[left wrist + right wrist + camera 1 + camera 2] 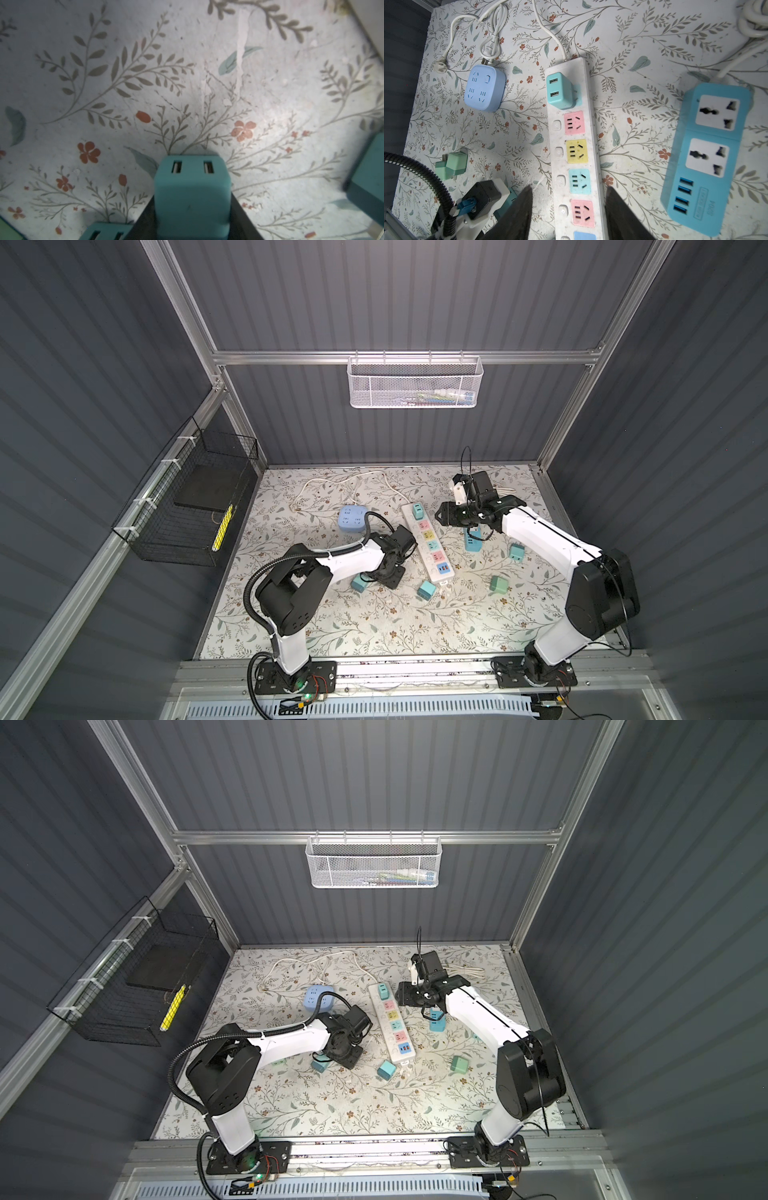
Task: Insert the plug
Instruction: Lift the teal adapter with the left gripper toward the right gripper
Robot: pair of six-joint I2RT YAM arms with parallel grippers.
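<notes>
The plug (192, 187) is a teal cube with rounded corners and two USB slots side by side on one face. It sits squeezed between the jaws of the left gripper (192, 204), with the slots in view of the wrist camera. Its prongs are hidden, and whether it touches the table cannot be told.

The strip (428, 545) is long and white. It lies flat and slantwise mid-table in both top views, and its cord (550, 27) leaves the far end. Its free sockets run pink, yellow, teal, pink, blue. A second plug (560, 91), also teal, stands in the socket nearest the cord.
</notes>
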